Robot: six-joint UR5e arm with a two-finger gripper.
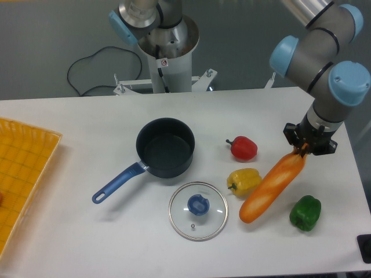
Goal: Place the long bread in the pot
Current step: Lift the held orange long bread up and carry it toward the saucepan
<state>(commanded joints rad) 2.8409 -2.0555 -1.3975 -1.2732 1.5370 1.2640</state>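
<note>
The end effector (304, 152) is pinched closed on the upper tip of the long bread (272, 187), which hangs tilted down and left over the tabletop (87, 127), and the pot (166, 147) sits open well off to its left.

One fixed cam, set high in front of the white table (87, 243), looking down & across at the robot's grey pedestal base (168, 52) at the far edge. Mid distance: nearly the whole tabletop fits, the woven yellow tray (23, 168) cut off at left, near edge cropped at bottom. No 2nd view to overlap w/
</note>
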